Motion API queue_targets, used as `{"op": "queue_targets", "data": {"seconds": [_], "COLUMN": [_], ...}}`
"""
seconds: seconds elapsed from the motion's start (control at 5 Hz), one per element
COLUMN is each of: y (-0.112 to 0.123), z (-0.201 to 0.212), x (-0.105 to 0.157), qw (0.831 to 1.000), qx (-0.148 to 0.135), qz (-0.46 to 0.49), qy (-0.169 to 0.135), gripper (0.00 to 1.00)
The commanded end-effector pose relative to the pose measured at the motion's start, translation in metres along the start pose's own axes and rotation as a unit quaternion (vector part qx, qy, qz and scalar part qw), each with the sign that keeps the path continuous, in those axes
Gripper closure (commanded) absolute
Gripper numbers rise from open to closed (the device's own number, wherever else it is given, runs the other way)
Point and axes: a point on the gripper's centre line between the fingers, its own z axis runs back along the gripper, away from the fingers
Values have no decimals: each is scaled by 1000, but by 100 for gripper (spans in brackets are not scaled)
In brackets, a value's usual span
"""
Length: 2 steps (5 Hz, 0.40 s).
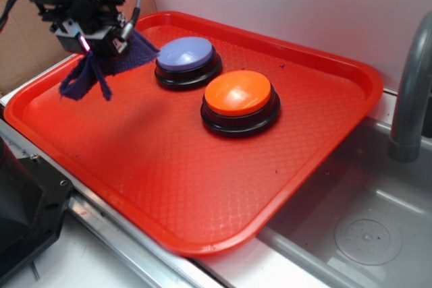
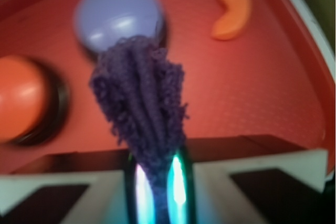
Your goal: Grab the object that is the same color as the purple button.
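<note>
Bare red tray (image 1: 155, 166) floor toward the front, purple button (image 1: 185, 55) and orange button (image 1: 239, 96) blocking mid-tray, grey faucet (image 1: 412, 92) beyond

No readable text, label, brand, number or sign shows on anything.

The tray (image 1: 169, 166) is bright red with a fine diamond-grid texture. The rag (image 2: 139, 103) is dark purple-blue, nubbly terry. The purple button (image 1: 185, 54) has a pale lavender dome on a black base; the other button (image 1: 237, 94) is glossy orange on black. A small crescent piece (image 2: 231, 13) is orange. The gripper (image 1: 90, 45) is black, its pads (image 2: 178, 182) glinting pale green-white. The sink (image 1: 364, 220) is dull grey metal.
</note>
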Motion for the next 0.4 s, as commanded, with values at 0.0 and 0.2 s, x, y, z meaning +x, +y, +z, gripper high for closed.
{"op": "queue_targets", "data": {"seconds": [0.0, 0.2], "y": [-22, -17], "z": [54, 50], "x": [-12, -13], "qw": [993, 995], "qx": [-37, -9], "qz": [-93, -69], "qy": [56, 65], "gripper": [100, 100]}}
